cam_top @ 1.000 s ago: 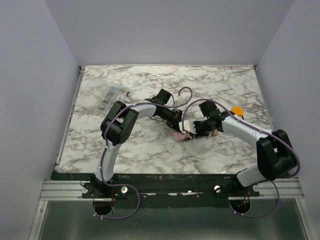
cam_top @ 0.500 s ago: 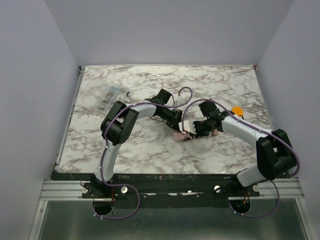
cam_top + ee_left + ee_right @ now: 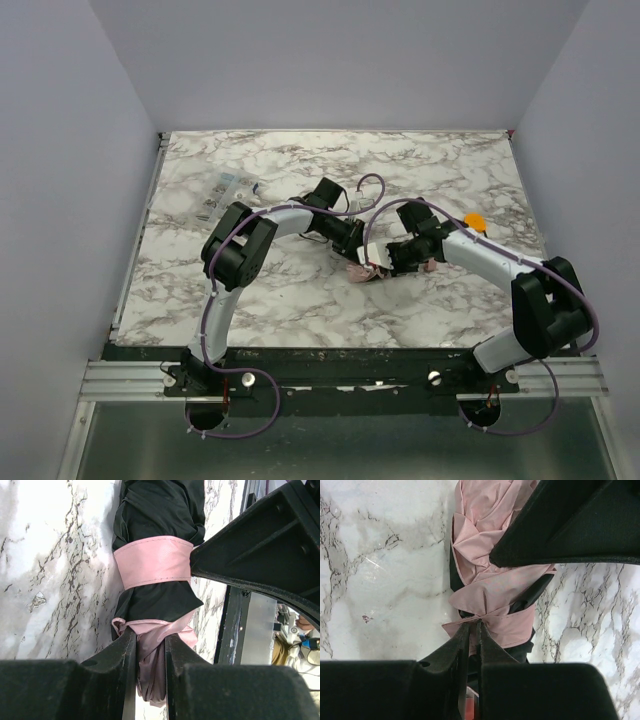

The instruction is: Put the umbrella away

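The umbrella (image 3: 360,270) lies mid-table, slightly nearer the right edge, and looks light, soft and slippery in its folds (firmer at the strapped waist, I judge). The left gripper (image 3: 150,642) pinches a pink fold; the right gripper (image 3: 473,629) clamps a thin flap. From above the arms cover it; handle and shaft are unseen.

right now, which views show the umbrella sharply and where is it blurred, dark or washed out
Left wrist: the umbrella and its pink strap are sharp, the marble table glares white, the left gripper is soft and dark. Right wrist: pink folds crisp, the right gripper a featureless black. Top external: evenly lit, but the umbrella is small and mostly hidden.
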Motion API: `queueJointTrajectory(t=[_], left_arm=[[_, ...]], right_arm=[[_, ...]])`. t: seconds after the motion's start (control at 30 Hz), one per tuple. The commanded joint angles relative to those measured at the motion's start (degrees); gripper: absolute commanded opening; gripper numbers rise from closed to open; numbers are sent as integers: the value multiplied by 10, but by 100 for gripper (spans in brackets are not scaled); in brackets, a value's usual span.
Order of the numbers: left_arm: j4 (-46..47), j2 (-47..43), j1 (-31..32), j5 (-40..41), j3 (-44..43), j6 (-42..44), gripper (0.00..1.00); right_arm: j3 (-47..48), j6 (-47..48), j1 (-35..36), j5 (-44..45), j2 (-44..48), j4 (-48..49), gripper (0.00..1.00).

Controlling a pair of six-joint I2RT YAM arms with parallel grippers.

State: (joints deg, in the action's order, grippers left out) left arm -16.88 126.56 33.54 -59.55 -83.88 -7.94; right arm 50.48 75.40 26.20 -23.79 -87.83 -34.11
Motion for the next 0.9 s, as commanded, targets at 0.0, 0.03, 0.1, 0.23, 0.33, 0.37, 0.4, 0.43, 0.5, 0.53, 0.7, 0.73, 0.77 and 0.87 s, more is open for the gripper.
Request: queueJointTrajectory(t=[0.0,0.03,0.1,0.23,0.33,0.37,0.4,0.43,0.5,0.53,0.7,0.73,0.77,0.87], left_arm=[[-82,39,-10,96,20,25,0],[-82,39,-10,96,20,25,0],[-82,39,-10,95,20,25,0],[-79,38,-10,97,21,25,0],[-79,38,-10,97,22,25,0],[-78,38,-10,97,21,25,0],[-78,38,-10,98,21,24,0],[-79,38,-10,97,21,23,0],[-80,38,-10,97,21,23,0],[-79,38,-10,96,21,22,0],[-80,39,-10,95,20,21,0],[-81,39,-10,95,20,21,0],[-81,40,-10,94,19,20,0],[-85,42,-10,89,15,20,0]], right_arm=[[-61,2,-11,115,-104,-126,11],[-59,0,-11,116,-105,-128,11],[-63,-15,-11,122,-102,-114,10],[-77,-31,-12,108,-76,-91,10],[-75,-38,-12,76,-53,-85,17],[-77,-46,-12,77,-43,-67,19],[-85,-50,-12,84,-32,-46,22],[-94,-54,-12,94,-17,-20,26],[-113,-59,-12,118,1,26,28],[-117,-58,-11,128,6,42,28],[-139,-52,-12,160,10,96,17],[-143,-47,-12,161,10,102,15],[-152,-43,-12,165,11,109,14],[-186,-30,-12,184,17,154,9]])
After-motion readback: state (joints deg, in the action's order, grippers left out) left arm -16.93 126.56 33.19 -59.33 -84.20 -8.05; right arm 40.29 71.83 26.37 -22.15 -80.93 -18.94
